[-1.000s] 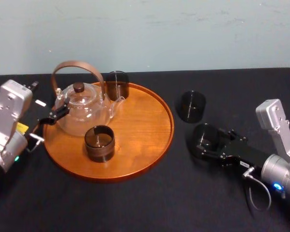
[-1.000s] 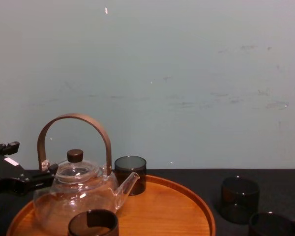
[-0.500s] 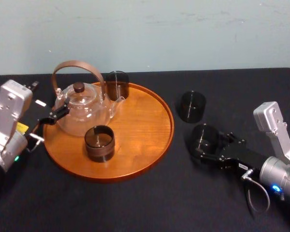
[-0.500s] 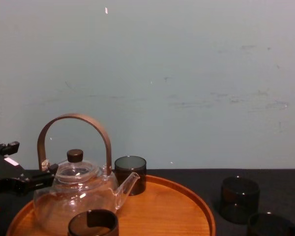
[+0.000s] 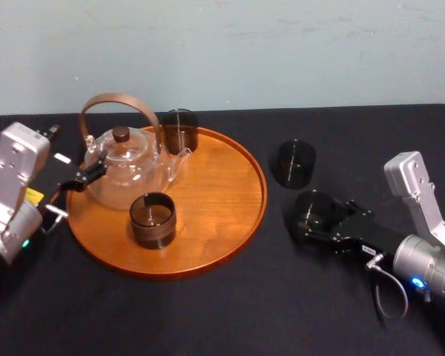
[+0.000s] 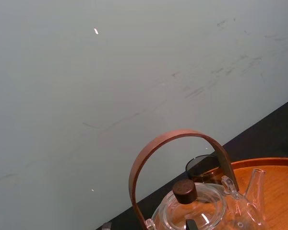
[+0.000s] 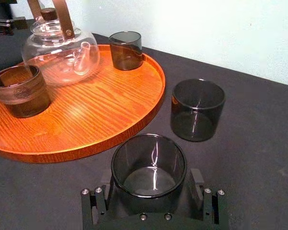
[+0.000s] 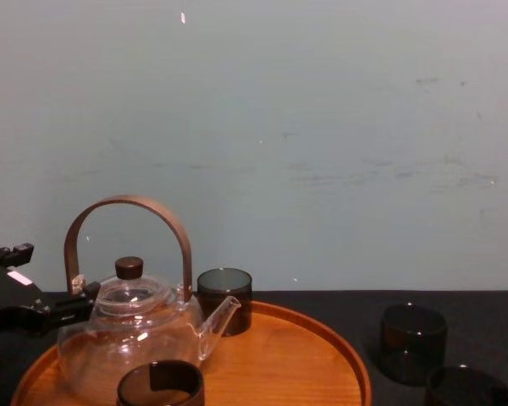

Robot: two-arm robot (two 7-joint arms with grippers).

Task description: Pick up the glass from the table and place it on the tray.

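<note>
The bench point(image 5: 208, 311) carries everything. The tray point(image 5: 222, 200) sits left of centre and already bears a teapot point(image 5: 126, 167) and two dark glasses point(image 5: 153, 219), leaving bare wood on its right half, which looks like the intended landing spot. The left hand point(image 5: 85, 178) is parked at the tray's left edge beside the teapot; its grip is open and empty. The right hand point(image 7: 150, 184) lies low on the bench to the right of the tray, its fingers open on both sides of the glass point(image 5: 317, 208), low down, presumably for a steady carry. A spare glass point(image 5: 294, 163) stands just behind, apart.
</note>
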